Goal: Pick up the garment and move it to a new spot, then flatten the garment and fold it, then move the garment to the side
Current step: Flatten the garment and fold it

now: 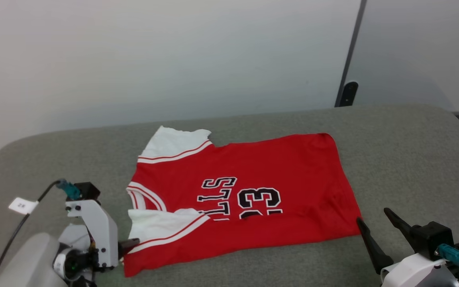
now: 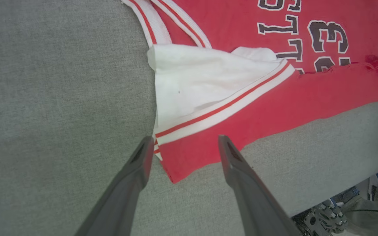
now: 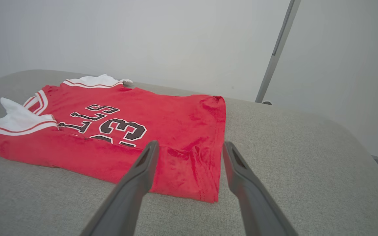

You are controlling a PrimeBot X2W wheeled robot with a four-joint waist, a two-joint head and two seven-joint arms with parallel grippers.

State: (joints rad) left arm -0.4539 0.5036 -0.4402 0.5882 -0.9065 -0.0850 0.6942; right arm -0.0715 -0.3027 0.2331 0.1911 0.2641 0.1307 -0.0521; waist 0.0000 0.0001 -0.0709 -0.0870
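Left arm: the left end effector (image 2: 185,141) is open and holds nothing. Its fingers straddle the near collar-end corner of the garment (image 1: 261,167), one tip just off the cloth and the other over the red edge.
Right arm: the right end effector (image 1: 373,215) is also spread wide and empty. Its fingers straddle the garment's near hem-end corner, one tip over red cloth and the other over bare counter (image 1: 412,159). It does not touch the cloth.
At the left fingers: the near sleeve (image 2: 202,82), a white panel, lies turned inward on the garment's front and is slightly rumpled.
Between the arms: the near fold (image 1: 253,239) is a red band laid up over the garment's front, and it hides the lower part of the lettering (image 1: 241,199).
Beyond: the far sleeve (image 1: 171,145) lies spread at the garment's far collar-end corner.
Position: the garment lies lengthwise across the middle of the counter and is mostly flat, with its collar to the robot's left and its hem to its right.
Step in hand: probably the folding, with one lengthwise fold laid and an arm at each end of it.
Doing it well: pinch both layers at each near corner, closing the two sides together. Lift low and carry evenly toward the garment's far edge, so the crease runs straight and the near sleeve is trapped inside.
Risk: catching only the top layer would probably open the near fold, and uneven travel would skew the hem end.
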